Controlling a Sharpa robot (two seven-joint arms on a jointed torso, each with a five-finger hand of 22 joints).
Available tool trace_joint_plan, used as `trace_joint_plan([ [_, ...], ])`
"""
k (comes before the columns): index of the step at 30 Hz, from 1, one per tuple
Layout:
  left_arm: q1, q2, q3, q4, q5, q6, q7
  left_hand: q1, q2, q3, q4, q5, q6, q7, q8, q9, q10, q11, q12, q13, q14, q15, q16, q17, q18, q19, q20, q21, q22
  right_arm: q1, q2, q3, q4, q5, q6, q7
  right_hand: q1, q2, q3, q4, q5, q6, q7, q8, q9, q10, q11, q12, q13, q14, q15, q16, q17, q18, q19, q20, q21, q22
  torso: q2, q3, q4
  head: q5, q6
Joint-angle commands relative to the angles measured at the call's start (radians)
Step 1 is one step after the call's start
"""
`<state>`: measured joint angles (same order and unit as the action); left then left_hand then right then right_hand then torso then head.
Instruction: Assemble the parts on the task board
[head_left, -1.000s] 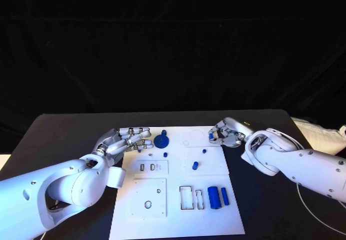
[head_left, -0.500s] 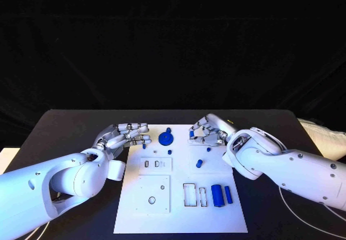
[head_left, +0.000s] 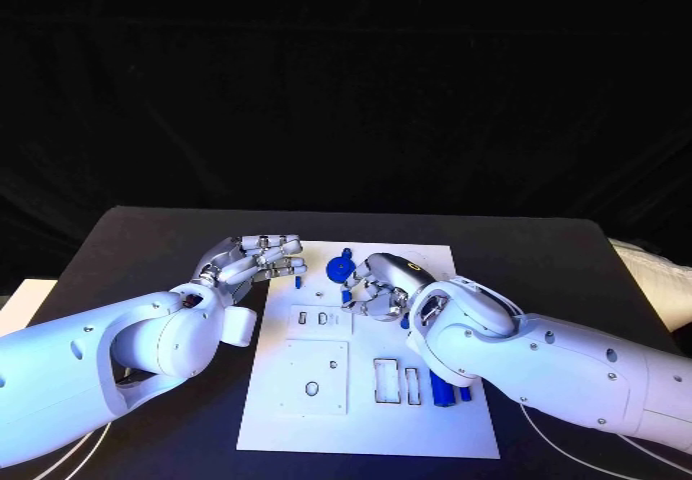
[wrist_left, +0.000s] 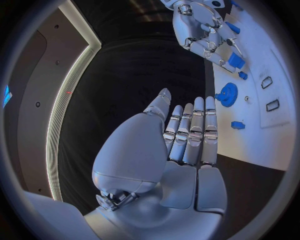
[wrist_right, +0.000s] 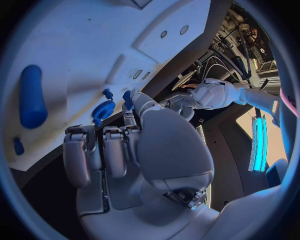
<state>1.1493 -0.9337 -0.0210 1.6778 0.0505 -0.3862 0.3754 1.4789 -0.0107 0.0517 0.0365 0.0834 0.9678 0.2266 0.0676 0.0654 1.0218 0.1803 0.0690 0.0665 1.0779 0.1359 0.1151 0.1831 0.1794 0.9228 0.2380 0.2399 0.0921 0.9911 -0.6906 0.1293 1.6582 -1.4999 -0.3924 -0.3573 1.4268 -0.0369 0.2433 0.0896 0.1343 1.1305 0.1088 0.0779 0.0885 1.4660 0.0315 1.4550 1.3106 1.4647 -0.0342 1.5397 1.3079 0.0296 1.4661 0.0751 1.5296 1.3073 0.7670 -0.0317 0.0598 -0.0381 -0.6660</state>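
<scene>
Since the earlier frame, the right hand (head_left: 378, 290) has been carried inward over the task board (head_left: 372, 420), fingers curled; a blue part is held in them. The left hand (head_left: 257, 260) is kept open and empty at the board's ten o'clock. A blue gear (head_left: 340, 267) (light, rigid, best pinched at its rim) lies at twelve o'clock on the white board.
</scene>
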Motion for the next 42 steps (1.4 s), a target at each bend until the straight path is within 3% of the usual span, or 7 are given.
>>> trace_joint_plan([
  [1, 0.001, 0.003, 0.001, 0.004, -0.008, 0.020, 0.016, -0.006, 0.006, -0.001, -0.009, -0.006, -0.006, 0.002, -0.002, -0.001, -0.007, 0.001, -0.005, -0.001, -0.009, 0.003, -0.007, 0.001, -0.004, -0.013, 0.004, -0.007, -0.004, -0.007, 0.015, -0.005, -0.009, -0.058, 0.038, -0.058, -0.014, -0.002, 0.005, 0.000, 0.008, 0.001, 0.002, 0.002, 0.001, 0.050, -0.004, -0.006, 0.181, 0.089, -0.005, -0.003, 0.185, -0.007, 0.039, -0.003, -0.004, 0.168, 0.002, 0.0000, 0.0014, 0.001, -0.004],
  [4, 0.001, 0.003, 0.001, 0.007, -0.012, 0.019, 0.017, -0.008, 0.007, -0.002, -0.009, -0.006, -0.007, 0.003, -0.003, -0.001, -0.009, 0.002, -0.005, -0.001, -0.012, 0.004, -0.008, 0.001, -0.004, -0.017, 0.005, -0.010, -0.005, -0.011, 0.030, -0.011, -0.016, -0.065, 0.043, -0.062, -0.017, -0.003, 0.005, 0.001, 0.008, 0.001, 0.003, 0.001, 0.001, 0.050, -0.003, -0.007, 0.181, 0.090, -0.005, -0.003, 0.185, -0.006, 0.038, -0.003, -0.005, 0.167, 0.001, 0.0004, -0.0003, 0.009, -0.007],
  [9, 0.001, 0.006, 0.001, 0.013, -0.014, 0.022, 0.015, -0.010, 0.007, -0.002, -0.010, -0.006, -0.008, 0.003, -0.002, -0.001, -0.009, 0.002, -0.005, -0.001, -0.017, 0.005, -0.010, 0.000, -0.003, -0.021, 0.007, -0.012, -0.006, -0.015, 0.048, -0.017, -0.022, -0.085, 0.050, -0.067, -0.019, -0.004, 0.005, 0.001, 0.009, 0.001, 0.003, 0.001, 0.000, 0.050, -0.003, -0.007, 0.181, 0.089, -0.004, -0.004, 0.184, -0.006, 0.038, -0.003, -0.005, 0.166, 0.001, 0.0009, -0.0010, 0.010, -0.010],
  [24, 0.001, 0.011, 0.001, 0.024, -0.015, 0.024, 0.010, -0.011, 0.007, -0.002, -0.012, -0.006, -0.008, 0.004, -0.002, -0.001, -0.010, 0.003, -0.005, -0.001, -0.020, 0.006, -0.012, 0.000, -0.003, -0.024, 0.008, -0.014, -0.007, -0.018, 0.072, -0.023, -0.028, -0.100, 0.086, -0.074, -0.028, -0.010, 0.004, 0.001, 0.012, 0.000, 0.003, -0.001, 0.000, 0.050, -0.002, -0.006, 0.181, 0.090, -0.004, -0.003, 0.185, -0.006, 0.039, -0.002, -0.005, 0.167, 0.002, 0.0022, 0.0001, 0.023, -0.018],
  [42, 0.000, 0.012, 0.001, 0.031, -0.015, 0.025, 0.007, -0.011, 0.008, -0.002, -0.012, -0.006, -0.009, 0.004, -0.002, -0.001, -0.010, 0.003, -0.005, -0.001, -0.020, 0.006, -0.012, 0.000, -0.003, -0.024, 0.008, -0.014, -0.007, -0.022, 0.079, -0.027, -0.040, -0.093, 0.137, -0.078, -0.066, -0.048, -0.014, 0.003, 0.012, -0.044, 0.020, -0.017, -0.012, 0.033, 0.011, -0.039, 0.162, 0.087, 0.007, -0.009, 0.174, -0.001, 0.023, 0.006, -0.017, 0.144, 0.000, 0.0015, -0.0008, 0.026, -0.025],
])
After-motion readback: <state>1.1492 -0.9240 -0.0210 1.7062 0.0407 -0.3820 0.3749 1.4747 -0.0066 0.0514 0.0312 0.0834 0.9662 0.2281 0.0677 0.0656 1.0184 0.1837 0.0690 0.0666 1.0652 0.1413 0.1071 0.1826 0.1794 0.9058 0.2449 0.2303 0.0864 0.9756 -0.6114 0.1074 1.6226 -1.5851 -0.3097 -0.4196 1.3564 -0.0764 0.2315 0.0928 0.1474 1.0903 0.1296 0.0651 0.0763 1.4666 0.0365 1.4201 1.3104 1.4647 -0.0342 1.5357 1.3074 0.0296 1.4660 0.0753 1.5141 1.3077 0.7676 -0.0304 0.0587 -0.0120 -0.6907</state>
